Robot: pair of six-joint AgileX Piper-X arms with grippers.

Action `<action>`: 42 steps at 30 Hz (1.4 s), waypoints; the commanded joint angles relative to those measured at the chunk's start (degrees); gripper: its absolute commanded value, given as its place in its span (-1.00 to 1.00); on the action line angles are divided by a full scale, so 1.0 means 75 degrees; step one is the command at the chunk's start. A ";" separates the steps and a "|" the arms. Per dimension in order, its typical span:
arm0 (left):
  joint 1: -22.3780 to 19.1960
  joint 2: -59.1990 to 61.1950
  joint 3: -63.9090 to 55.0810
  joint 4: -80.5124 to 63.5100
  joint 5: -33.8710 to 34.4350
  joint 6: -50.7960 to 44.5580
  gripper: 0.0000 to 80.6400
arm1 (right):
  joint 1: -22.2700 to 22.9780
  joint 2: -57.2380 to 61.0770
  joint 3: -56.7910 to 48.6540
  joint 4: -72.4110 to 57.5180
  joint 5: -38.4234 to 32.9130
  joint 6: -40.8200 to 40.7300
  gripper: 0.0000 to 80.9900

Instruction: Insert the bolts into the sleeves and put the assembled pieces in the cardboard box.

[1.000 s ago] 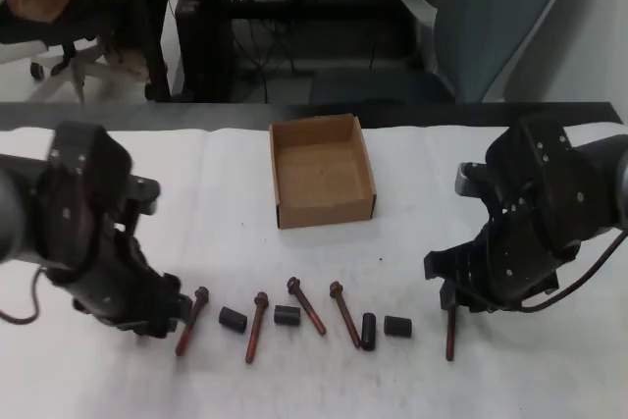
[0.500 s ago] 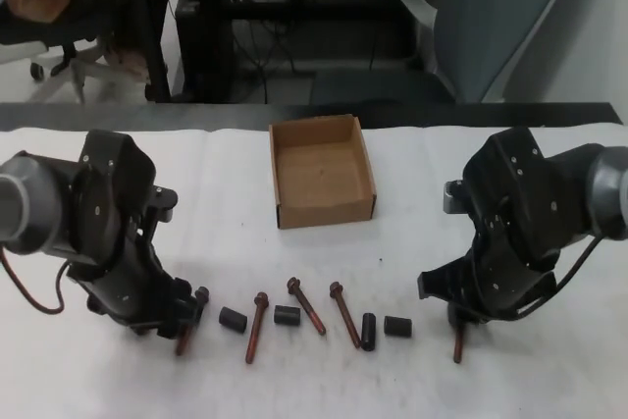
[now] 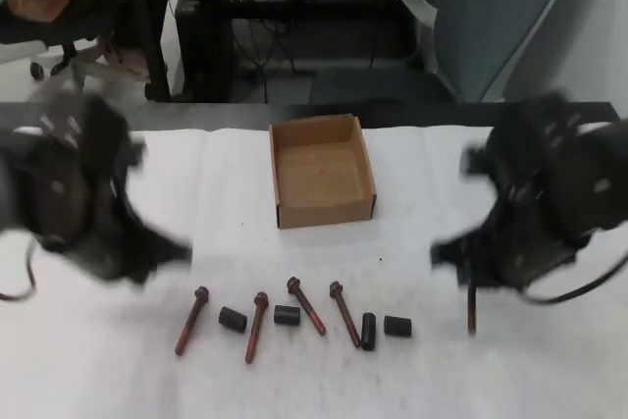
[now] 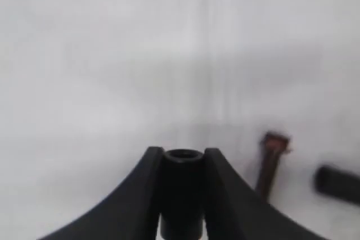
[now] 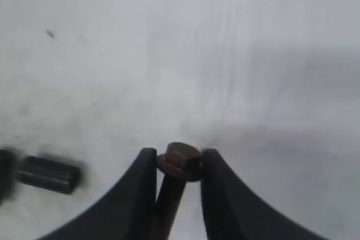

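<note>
A black sleeve (image 4: 181, 195) stands upright between the fingers of my left gripper (image 4: 183, 151), which is shut on it above the white cloth. My right gripper (image 5: 178, 153) is shut on a rusty bolt (image 5: 179, 162) just under its head. That bolt (image 3: 471, 309) hangs down below the right arm (image 3: 549, 203). The left arm (image 3: 88, 193) is raised at the left. On the cloth lie several bolts (image 3: 192, 319) and several sleeves (image 3: 232, 319) in a row. The cardboard box (image 3: 322, 205) sits open behind them.
White cloth (image 3: 324, 380) covers the bench. A loose bolt (image 4: 270, 161) and a sleeve (image 4: 337, 181) lie close to my left gripper. Another sleeve (image 5: 48, 173) lies near my right gripper. Chairs and desk legs stand beyond the bench's far edge.
Both arms have lifted off the cloth. The left one rose and drew back from the row of parts. The right one rose with the bolt, which now hangs clear of the surface.
</note>
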 commanded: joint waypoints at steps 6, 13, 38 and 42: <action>-0.0980 -0.3137 0.0823 -0.2609 0.0729 -0.0328 -0.95 | 0.0970 -0.2769 -0.0036 -0.1920 -0.0094 -0.1289 -0.99; -0.4013 -0.4885 0.1769 -0.3260 -0.1456 -0.0542 -0.95 | 0.2630 -0.3842 -0.0036 -0.3380 0.0033 -0.1527 -0.99; -0.6479 -0.4211 0.2751 -0.6802 -0.2154 -0.0395 -0.95 | 0.4255 -0.3420 -0.0036 -0.4774 -0.0237 -0.3357 -0.99; -0.6479 -0.4211 0.2751 -0.6819 -0.2154 -0.0376 -0.95 | 0.4255 -0.3213 -0.0036 -0.5124 -0.0280 -0.3524 -0.99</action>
